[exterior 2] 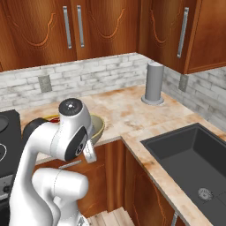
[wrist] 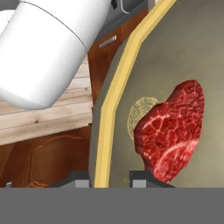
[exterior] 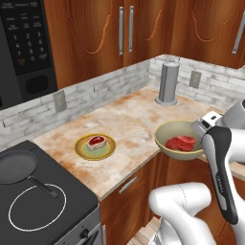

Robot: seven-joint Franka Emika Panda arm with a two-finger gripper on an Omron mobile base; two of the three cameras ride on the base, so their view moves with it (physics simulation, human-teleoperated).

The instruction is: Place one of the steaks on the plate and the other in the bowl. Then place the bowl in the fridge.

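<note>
Where the left base view looks over the marbled counter (exterior: 129, 119), one steak (exterior: 95, 142) lies on the yellow-rimmed plate (exterior: 109, 149) near the stove (exterior: 43, 201), and the other steak (exterior: 180, 143) lies inside the olive-tan bowl (exterior: 167, 131), which sits out past the counter's front edge at the end of the white arm (exterior: 220, 162). A grey cylinder (exterior: 168, 82) stands upright by the tiled wall.

In the right base view the arm hides most of the bowl (exterior 2: 98, 126), whose rim shows beside the counter edge; a dark sink (exterior 2: 194, 159) lies to the right.

In the hand view the gripper (wrist: 106, 179) is closed on the bowl's (wrist: 175, 52) yellow rim, one fingertip (wrist: 78, 178) on each side of it, with the steak (wrist: 173, 131) resting just inside.
</note>
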